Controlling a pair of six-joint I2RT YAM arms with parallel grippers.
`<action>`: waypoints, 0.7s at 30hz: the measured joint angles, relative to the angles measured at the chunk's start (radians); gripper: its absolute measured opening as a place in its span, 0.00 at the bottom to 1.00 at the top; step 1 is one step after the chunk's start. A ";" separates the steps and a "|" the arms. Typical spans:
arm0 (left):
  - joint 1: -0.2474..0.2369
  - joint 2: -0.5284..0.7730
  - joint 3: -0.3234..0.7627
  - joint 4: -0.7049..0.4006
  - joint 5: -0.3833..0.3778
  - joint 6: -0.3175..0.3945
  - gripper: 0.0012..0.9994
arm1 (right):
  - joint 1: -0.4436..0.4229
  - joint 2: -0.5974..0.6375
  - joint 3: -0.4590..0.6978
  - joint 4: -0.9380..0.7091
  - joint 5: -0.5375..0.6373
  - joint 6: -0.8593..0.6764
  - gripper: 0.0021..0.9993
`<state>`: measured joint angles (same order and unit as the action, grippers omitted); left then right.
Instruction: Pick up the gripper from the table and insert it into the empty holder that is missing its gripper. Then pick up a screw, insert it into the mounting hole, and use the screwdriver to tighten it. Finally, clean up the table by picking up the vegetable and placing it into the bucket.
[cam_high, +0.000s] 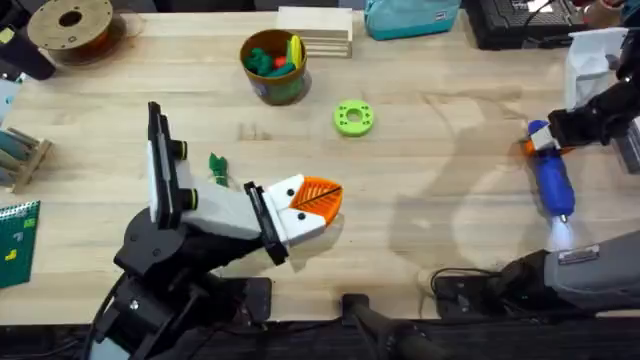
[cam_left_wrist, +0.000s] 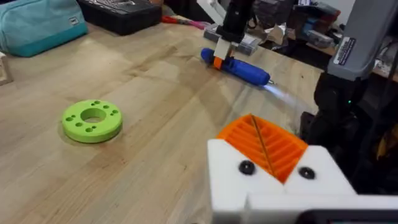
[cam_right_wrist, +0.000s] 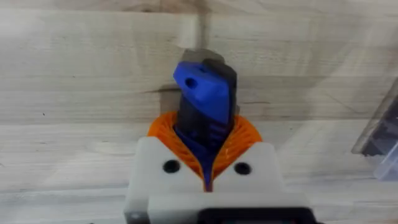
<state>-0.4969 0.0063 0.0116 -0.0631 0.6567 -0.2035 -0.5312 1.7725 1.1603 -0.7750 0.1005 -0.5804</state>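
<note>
My left gripper (cam_high: 322, 198) is shut above the table's middle, and its two white holders (cam_left_wrist: 273, 180) both carry orange ribbed wedges (cam_left_wrist: 264, 143) pressed together, with nothing between them. A dark spot, either a screw head or a hole, shows in each holder. Far right, my right gripper (cam_high: 543, 140) is shut on the rear end of the blue screwdriver (cam_high: 552, 182), whose tip glows towards the front edge. The screwdriver (cam_right_wrist: 204, 93) sits between the orange pads. The dark-green vegetable (cam_high: 218, 168) lies beside my left arm. The bucket (cam_high: 273, 68) stands at the back. A loose screw is out of view.
A lime-green ring (cam_high: 353, 117) lies right of the bucket. At the back are a filament spool (cam_high: 70, 25), stacked wooden blocks (cam_high: 316, 30), a teal pouch (cam_high: 410, 15) and a black case (cam_high: 520, 20). A green board (cam_high: 15, 240) is at the left edge.
</note>
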 joint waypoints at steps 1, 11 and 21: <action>0.000 0.000 0.000 0.000 0.000 0.000 0.00 | 0.001 0.000 0.000 -0.001 0.000 0.000 0.03; 0.000 0.000 0.000 0.000 0.000 0.000 0.00 | 0.050 -0.166 -0.010 -0.002 -0.028 0.029 0.03; 0.000 0.000 0.000 0.000 0.000 0.000 0.00 | 0.073 -0.595 -0.015 0.035 -0.340 0.136 0.03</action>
<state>-0.4969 0.0063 0.0116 -0.0631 0.6567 -0.2035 -0.4577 1.1779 1.1455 -0.7404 -0.2399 -0.4441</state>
